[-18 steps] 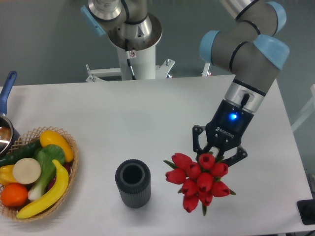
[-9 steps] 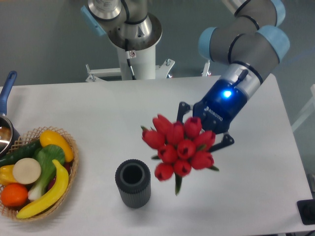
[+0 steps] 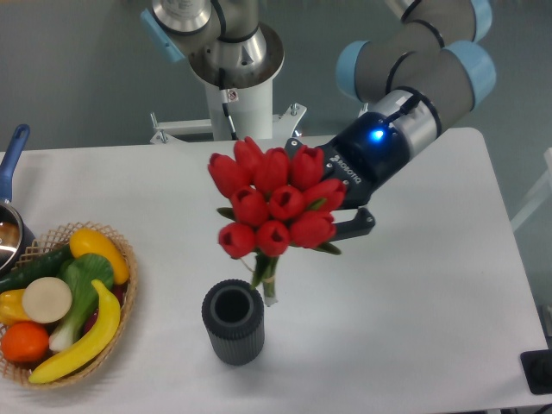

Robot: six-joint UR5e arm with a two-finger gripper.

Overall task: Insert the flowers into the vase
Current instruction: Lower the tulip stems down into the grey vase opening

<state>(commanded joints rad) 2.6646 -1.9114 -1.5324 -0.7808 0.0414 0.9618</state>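
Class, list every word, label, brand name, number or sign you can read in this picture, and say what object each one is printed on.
White lettering on the black two-finger gripper body, beside its blue light: "ROBOTIQ".
Small red-and-white sticker on the white robot mounting column: too small to read.
Nothing is printed on the bunch of red tulip flowers, the dark grey ribbed cylinder vase or the woven wicker basket.

Count on the bench (image 3: 448, 285)
One tulip bunch (image 3: 274, 205), one ribbed vase (image 3: 233, 322), one wicker basket (image 3: 123, 285), one banana (image 3: 83, 341).
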